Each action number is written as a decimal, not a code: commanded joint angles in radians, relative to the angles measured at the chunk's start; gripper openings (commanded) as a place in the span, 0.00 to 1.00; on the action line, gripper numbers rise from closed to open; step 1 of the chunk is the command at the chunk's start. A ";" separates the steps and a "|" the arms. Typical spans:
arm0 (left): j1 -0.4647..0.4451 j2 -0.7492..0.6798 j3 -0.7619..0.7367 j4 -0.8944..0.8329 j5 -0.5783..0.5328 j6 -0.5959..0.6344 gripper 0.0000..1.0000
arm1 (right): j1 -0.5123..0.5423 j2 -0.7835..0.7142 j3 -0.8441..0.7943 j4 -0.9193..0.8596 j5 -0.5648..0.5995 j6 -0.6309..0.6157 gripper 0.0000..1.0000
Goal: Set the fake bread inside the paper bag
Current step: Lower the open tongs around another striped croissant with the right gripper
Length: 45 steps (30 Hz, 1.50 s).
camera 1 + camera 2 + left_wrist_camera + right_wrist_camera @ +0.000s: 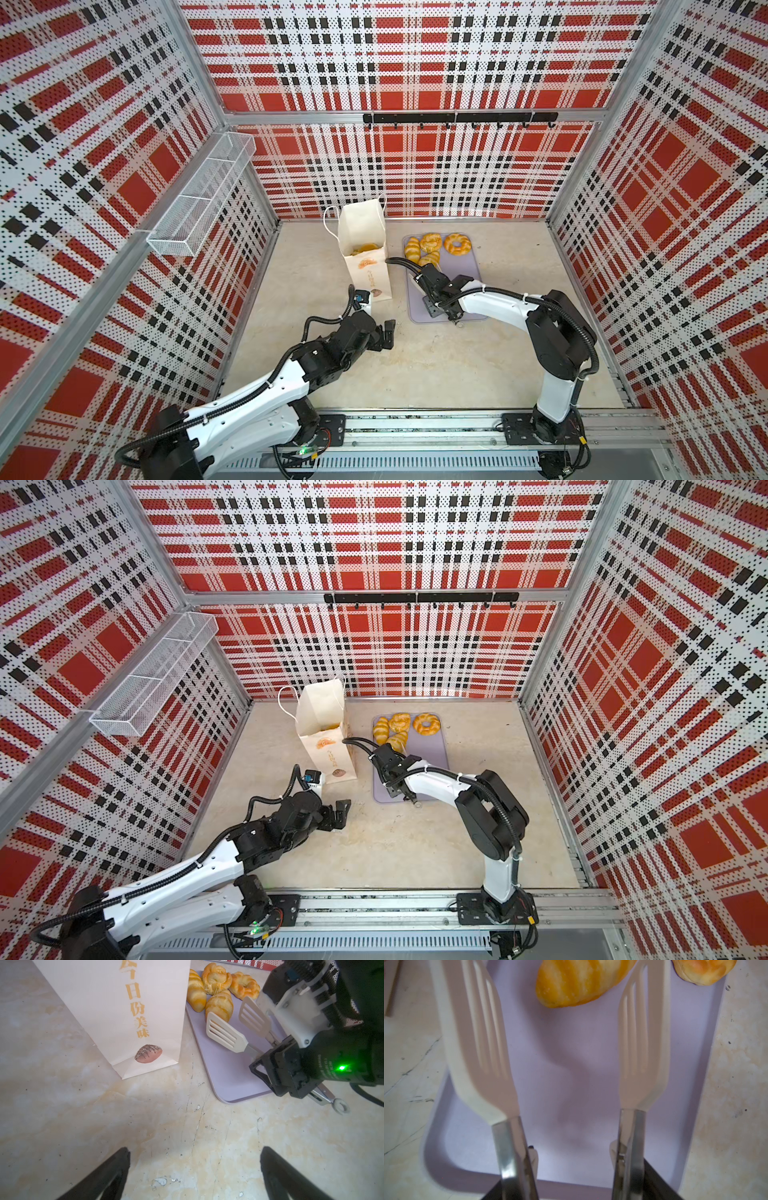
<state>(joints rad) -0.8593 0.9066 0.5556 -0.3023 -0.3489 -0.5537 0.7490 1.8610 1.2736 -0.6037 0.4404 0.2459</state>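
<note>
While four pieces of fake bread [432, 249] lie clustered at the far end of the tray [465, 291], more shows inside the upright paper bag [365, 270] just beside it. Right hand [436, 307] is clamped on the tongs [225, 1032], blades apart and aimed at the nearest croissant [577, 982]. Its long axis runs roughly across the gap, so closing would likely catch its tips. Left hand [194, 1151] hangs spread wide over the table [104, 1126] near the bag's base.

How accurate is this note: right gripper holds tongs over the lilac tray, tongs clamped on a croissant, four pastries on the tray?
Wrong on one count: the tongs stand open, and the croissant lies ungripped on the tray, as the right wrist view shows. The right gripper does hold them over the lilac tray, with four pastries on it.
</note>
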 commanded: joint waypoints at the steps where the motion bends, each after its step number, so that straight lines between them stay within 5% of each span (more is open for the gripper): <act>1: -0.006 0.001 -0.002 0.026 -0.019 -0.016 0.99 | -0.022 0.023 0.040 0.019 0.043 0.015 0.68; 28: -0.018 0.021 0.012 0.040 -0.019 -0.012 0.99 | -0.106 -0.141 -0.129 -0.021 0.015 -0.020 0.63; 38: -0.025 0.038 0.018 0.049 -0.019 -0.011 0.99 | -0.093 -0.114 -0.104 0.055 -0.138 0.030 0.64; 45: -0.024 0.039 0.017 0.049 -0.022 -0.011 0.99 | -0.085 -0.062 -0.039 0.034 -0.121 0.048 0.67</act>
<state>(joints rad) -0.8780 0.9440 0.5560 -0.2768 -0.3489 -0.5533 0.6601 1.7767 1.1893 -0.6025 0.3149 0.2642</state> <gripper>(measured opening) 0.995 0.664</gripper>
